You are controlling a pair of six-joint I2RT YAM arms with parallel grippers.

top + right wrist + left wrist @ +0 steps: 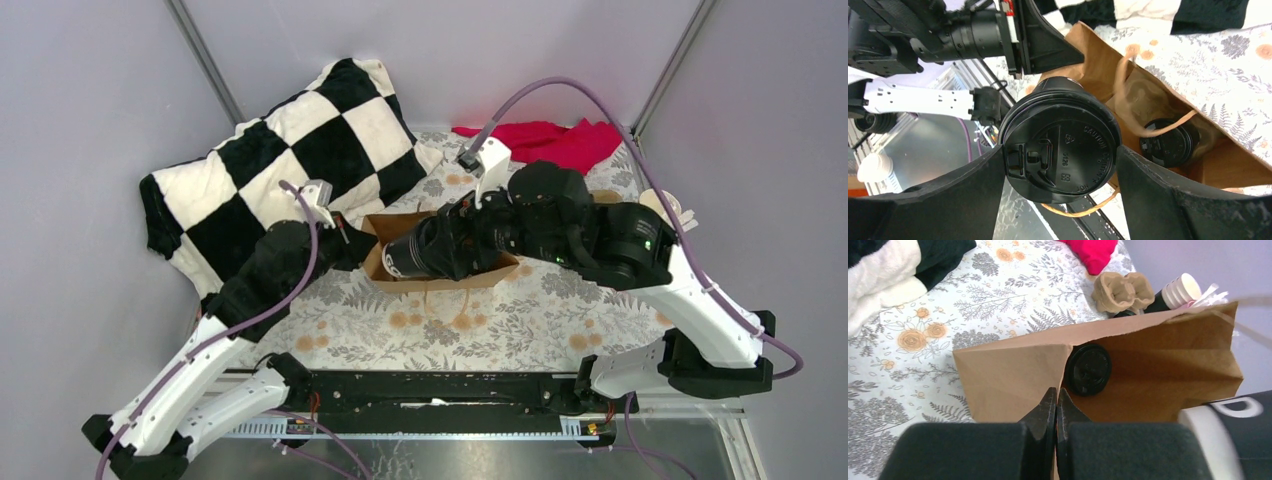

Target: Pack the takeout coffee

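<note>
A brown paper bag (495, 272) stands at the middle of the flower-patterned desk (520, 330) with its mouth open. The left hand (1056, 402) is fully closed, its 2 fingers pinched together on the bag's rim at the bag's 9 o'clock side. The right hand (1060, 167) reaches in from 3 o'clock with its jaws spread wide. They clamp the held coffee cup (1068, 130), a black cup with a round black lid, 1 finger on each side of the lid. From above, this cup lies tilted on its side over the bag's mouth, its base toward 9 o'clock and its lid facing back along the right arm. How far it has passed below the rim cannot be told. A second coffee cup (1170, 142), also black-lidded, already sits inside the bag near the bottom, apart from the held one. A paper handle of the bag loops just under the held cup. A black-and-white checkered pillow (290, 165) rests at 10 o'clock and a red cloth (550, 140) at 1 o'clock. Beyond the bag's far wall, a cardboard cup carrier (1123, 290) sits beside a stack of white paper cups (1185, 289).
</note>
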